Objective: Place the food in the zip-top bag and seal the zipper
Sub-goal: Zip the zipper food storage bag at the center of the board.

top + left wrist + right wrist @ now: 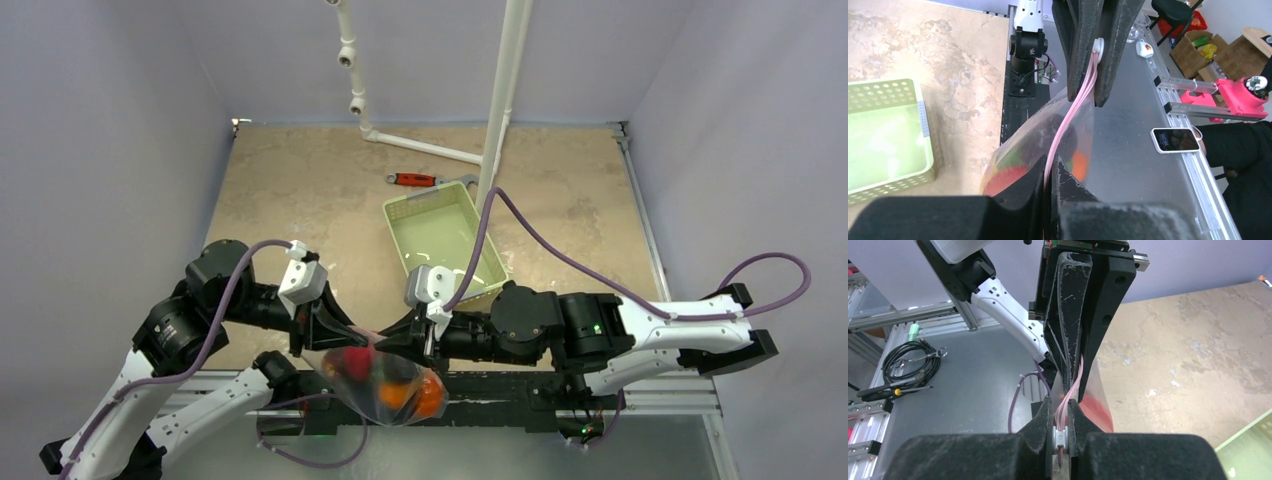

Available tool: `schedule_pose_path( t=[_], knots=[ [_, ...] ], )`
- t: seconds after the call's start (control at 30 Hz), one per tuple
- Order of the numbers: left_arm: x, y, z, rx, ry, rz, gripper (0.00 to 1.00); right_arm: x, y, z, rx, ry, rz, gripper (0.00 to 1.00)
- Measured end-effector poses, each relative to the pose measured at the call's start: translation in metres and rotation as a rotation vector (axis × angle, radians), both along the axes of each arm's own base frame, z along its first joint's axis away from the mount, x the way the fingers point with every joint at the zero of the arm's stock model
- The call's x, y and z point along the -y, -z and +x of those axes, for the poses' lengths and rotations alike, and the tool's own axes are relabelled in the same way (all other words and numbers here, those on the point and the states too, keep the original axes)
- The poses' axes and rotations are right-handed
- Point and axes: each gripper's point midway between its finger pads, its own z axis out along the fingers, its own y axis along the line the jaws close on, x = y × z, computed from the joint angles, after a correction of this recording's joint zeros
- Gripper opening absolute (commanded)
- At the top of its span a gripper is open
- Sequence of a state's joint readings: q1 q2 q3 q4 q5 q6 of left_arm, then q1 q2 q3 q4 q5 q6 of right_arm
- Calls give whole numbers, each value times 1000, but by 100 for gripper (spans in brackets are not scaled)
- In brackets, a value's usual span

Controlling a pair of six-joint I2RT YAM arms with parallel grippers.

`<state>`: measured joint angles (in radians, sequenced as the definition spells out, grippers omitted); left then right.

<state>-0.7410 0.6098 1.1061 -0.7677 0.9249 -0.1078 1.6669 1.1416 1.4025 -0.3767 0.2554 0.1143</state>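
Observation:
The zip-top bag (385, 388) hangs between my two grippers over the table's near edge. Inside it lies the food: a red piece (355, 362), orange pieces (425, 397), and green and dark ones (1008, 165). My left gripper (335, 335) (1052, 172) is shut on the pink zipper (1068, 117), which runs taut up to the right gripper's fingers (1113, 60). My right gripper (402, 335) (1062, 412) is shut on the zipper's other end (1071, 387), with the white slider (1060, 436) between its jaws. The two grippers face each other, close together.
A light green basket (445, 240) (883, 135) stands on the table behind the grippers, with a red-handled wrench (412, 180) and a white pipe frame (500, 100) beyond it. A phone (1175, 139) lies on the metal bench. Cables and tools (908, 360) lie to the side.

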Motion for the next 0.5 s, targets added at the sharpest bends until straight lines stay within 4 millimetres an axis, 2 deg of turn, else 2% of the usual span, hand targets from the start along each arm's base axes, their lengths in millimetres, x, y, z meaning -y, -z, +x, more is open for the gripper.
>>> schedule_pose_path(
  t=[0.27, 0.3, 0.37, 0.4, 0.5],
  knots=[
    [4, 4, 7, -9, -11, 18, 0, 5, 4, 7, -7, 44, -1, 0],
    [4, 3, 7, -9, -13, 16, 0, 6, 5, 8, -11, 49, 4, 3],
    [4, 1, 7, -8, -16, 9, 0, 8, 5, 9, -20, 56, 16, 17],
    [4, -1, 7, -3, -18, 2, 0, 8, 5, 10, -26, 60, 25, 31],
    [4, -5, 7, 8, -27, -12, 0, 14, 4, 12, -48, 79, 58, 56]
  ],
)
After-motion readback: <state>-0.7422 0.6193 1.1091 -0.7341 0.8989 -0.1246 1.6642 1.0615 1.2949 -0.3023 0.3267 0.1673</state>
